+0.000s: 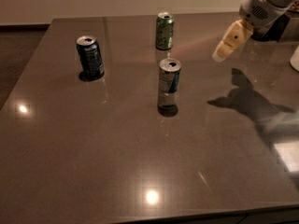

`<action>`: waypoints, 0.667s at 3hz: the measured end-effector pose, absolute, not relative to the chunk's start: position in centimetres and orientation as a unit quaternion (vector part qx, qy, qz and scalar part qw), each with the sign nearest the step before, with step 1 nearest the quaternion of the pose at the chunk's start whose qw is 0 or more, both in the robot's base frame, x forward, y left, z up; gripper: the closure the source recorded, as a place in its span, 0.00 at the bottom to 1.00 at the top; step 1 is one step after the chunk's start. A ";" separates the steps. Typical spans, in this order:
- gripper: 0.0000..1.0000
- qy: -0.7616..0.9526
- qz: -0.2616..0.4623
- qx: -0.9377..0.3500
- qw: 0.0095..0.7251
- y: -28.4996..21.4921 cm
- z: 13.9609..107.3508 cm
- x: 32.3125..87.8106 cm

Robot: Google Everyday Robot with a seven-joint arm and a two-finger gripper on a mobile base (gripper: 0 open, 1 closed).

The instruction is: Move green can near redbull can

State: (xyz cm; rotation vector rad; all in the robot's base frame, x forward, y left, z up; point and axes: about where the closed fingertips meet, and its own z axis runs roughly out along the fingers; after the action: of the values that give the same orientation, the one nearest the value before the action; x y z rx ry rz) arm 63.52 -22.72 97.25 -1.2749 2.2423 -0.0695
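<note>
The green can (164,31) stands upright near the far edge of the dark table (117,148), pale green with a silver top. The redbull can (169,85), tall and slim with blue panels, stands upright in the middle of the table, nearer to me than the green can. My gripper (226,45) hangs in the air at the upper right, above the table, well to the right of the green can and touching nothing. Its pale fingers point down and left.
A dark blue can (90,57) stands upright at the left of the table. The arm's shadow (247,101) falls on the table's right side. A white object (295,59) shows at the right edge.
</note>
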 end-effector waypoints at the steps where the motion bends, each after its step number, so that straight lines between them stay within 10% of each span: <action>1: 0.00 0.841 -0.005 -0.442 0.312 -20.9 96.5 67.0; 2: 0.00 0.844 0.007 -0.411 0.344 -18.7 95.8 70.0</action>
State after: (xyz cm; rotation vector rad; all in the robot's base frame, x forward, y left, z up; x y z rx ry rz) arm 70.00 -18.69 95.81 -1.0685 2.1919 0.0179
